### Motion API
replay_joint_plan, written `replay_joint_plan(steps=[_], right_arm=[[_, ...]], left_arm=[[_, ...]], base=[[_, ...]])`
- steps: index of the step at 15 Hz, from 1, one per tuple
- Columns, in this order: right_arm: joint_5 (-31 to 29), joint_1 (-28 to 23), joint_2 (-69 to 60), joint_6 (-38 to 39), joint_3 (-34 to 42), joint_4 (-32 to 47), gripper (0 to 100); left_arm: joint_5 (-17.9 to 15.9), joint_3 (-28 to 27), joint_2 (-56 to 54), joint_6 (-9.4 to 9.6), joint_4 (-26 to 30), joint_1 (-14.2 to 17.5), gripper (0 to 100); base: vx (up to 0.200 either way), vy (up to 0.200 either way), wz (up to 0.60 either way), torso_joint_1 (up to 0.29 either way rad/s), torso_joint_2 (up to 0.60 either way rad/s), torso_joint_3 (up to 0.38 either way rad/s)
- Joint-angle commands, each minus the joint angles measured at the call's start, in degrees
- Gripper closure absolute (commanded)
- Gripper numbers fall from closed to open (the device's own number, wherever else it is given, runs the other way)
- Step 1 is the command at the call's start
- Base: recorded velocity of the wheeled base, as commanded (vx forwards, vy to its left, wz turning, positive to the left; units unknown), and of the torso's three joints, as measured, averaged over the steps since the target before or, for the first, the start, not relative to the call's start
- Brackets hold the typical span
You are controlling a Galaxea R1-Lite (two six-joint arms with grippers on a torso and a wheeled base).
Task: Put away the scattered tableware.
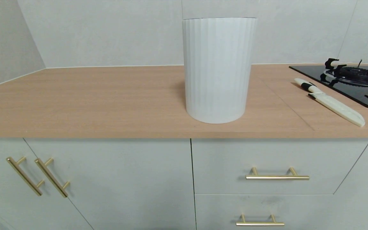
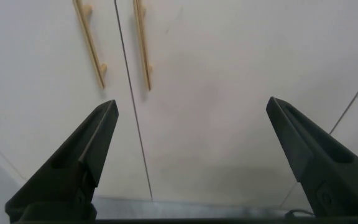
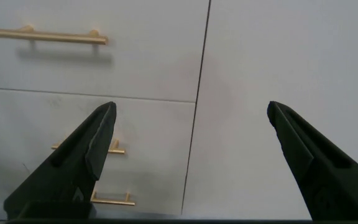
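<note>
A white knife (image 1: 331, 102) with a black band on its handle lies on the wooden counter (image 1: 107, 99) at the right, beside the hob. A tall white ribbed container (image 1: 217, 68) stands near the counter's front edge, at the middle. My left gripper (image 2: 191, 109) is open with nothing between its fingers; it hangs low in front of the cabinet doors (image 2: 216, 93). My right gripper (image 3: 191, 112) is open too and holds nothing, facing the drawer fronts (image 3: 92, 68).
A black gas hob (image 1: 350, 80) with burner grates sits at the counter's far right. Below the counter are white cabinet doors with gold handles (image 1: 37, 175) on the left and drawers with gold bar handles (image 1: 277, 176) on the right. Grey walls close off the back and left.
</note>
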State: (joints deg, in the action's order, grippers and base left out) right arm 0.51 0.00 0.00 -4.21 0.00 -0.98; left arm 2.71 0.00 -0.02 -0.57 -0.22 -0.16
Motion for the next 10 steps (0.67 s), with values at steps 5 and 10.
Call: replay_joint_plan(steps=[5, 10], right_arm=[[0.0, 0.0, 0.1, 0.0, 0.0, -0.1, 0], [0.0, 0.0, 0.1, 0.0, 0.0, -0.1, 0]], left_arm=[[0.0, 0.0, 0.0, -0.04, -0.1, 0.0, 0], [0.0, 0.0, 0.0, -0.04, -0.1, 0.0, 0]], base=[[0.0, 0.0, 0.0, 0.175, -0.51, -0.295], [0.0, 0.0, 0.0, 0.185, -0.47, -0.286]])
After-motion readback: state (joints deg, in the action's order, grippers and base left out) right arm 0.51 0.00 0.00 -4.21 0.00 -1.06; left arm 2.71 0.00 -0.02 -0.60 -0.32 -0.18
